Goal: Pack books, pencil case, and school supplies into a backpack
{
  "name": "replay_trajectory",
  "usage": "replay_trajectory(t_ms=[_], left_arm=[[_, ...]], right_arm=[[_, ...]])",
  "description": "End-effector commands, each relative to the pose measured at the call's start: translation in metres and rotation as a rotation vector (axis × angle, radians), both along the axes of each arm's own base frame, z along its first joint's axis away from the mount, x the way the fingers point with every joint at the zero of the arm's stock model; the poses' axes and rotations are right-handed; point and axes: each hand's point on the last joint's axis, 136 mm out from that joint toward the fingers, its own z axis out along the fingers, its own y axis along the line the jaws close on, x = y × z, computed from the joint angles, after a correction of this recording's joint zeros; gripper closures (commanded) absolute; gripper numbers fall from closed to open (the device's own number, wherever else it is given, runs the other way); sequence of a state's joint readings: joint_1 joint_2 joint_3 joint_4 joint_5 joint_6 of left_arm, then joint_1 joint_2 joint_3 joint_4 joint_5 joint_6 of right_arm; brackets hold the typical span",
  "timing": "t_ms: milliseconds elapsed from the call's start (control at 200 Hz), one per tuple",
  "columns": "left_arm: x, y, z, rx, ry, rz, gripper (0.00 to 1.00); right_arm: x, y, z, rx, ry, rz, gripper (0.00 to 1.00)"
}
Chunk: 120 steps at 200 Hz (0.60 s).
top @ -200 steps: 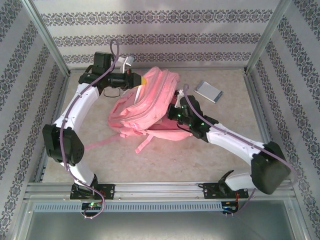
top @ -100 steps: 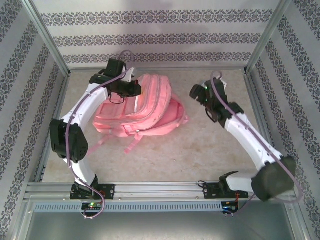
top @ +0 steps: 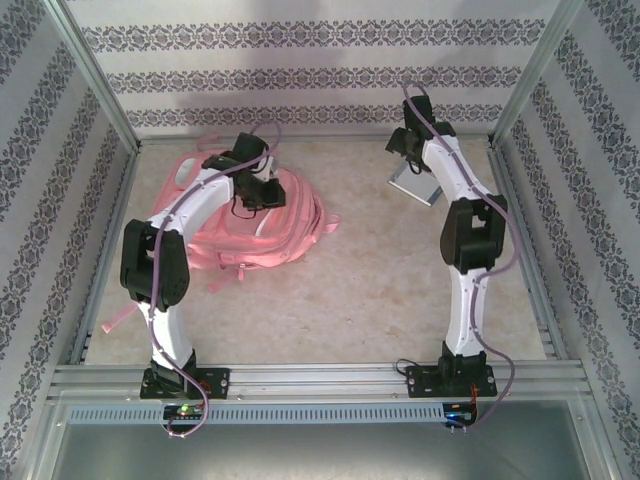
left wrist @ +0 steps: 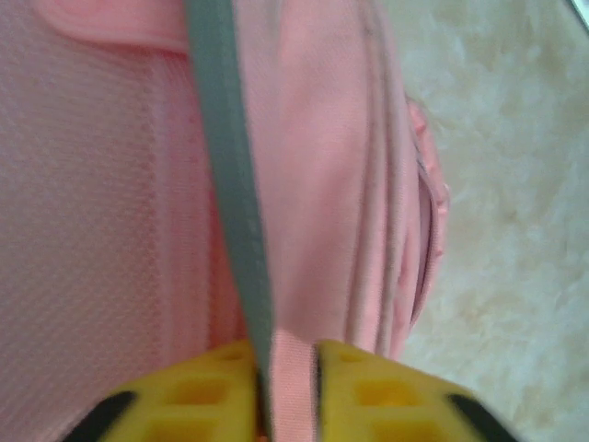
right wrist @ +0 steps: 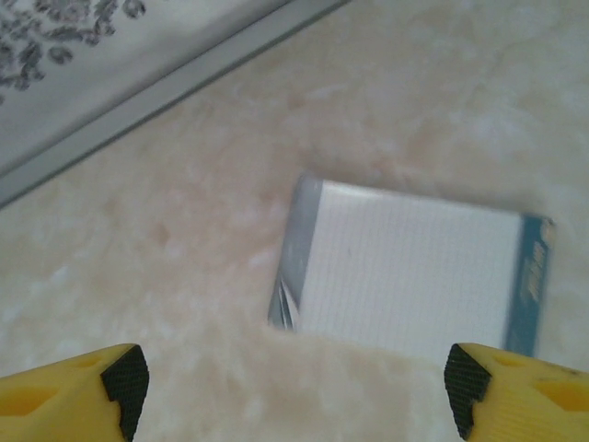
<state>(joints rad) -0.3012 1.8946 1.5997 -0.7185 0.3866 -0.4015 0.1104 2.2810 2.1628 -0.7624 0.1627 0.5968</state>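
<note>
A pink backpack [top: 268, 235] lies on the far left of the pale table [top: 380, 300], with one strap trailing towards the near left edge. The left pincer [top: 262, 192] rests on top of it. In the wrist view its yellow fingers [left wrist: 386, 391] stand almost together, opening at a fold of pink fabric beside a grey strip. At the far right, the right pincer [right wrist: 294, 387] hangs with fingers wide apart and empty, over a grey-white squared notebook [right wrist: 405, 276]. The notebook lies flat on the table, well apart from the backpack.
</note>
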Motion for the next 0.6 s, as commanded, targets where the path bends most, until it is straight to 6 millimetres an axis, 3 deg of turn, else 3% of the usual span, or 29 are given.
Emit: replay_trajectory(t_ms=[0, 90, 260, 595], left_arm=[[-0.017, -0.030, 0.024, -0.159, 0.005, -0.004, 0.56], [-0.023, -0.025, 0.038, -0.158, -0.033, 0.012, 0.49], [-0.035, -0.013, 0.058, -0.124, -0.098, 0.011, 0.48], [-0.031, -0.004, 0.065, -0.097, -0.139, 0.019, 0.48]], right_arm=[[-0.003, 0.022, -0.039, 0.055, 0.179, 0.125, 0.17], [0.008, 0.027, -0.060, 0.088, 0.207, 0.134, 0.23], [0.015, 0.028, -0.084, 0.082, 0.216, 0.123, 0.29], [-0.007, 0.012, -0.118, -0.071, 0.344, 0.110, 0.43]])
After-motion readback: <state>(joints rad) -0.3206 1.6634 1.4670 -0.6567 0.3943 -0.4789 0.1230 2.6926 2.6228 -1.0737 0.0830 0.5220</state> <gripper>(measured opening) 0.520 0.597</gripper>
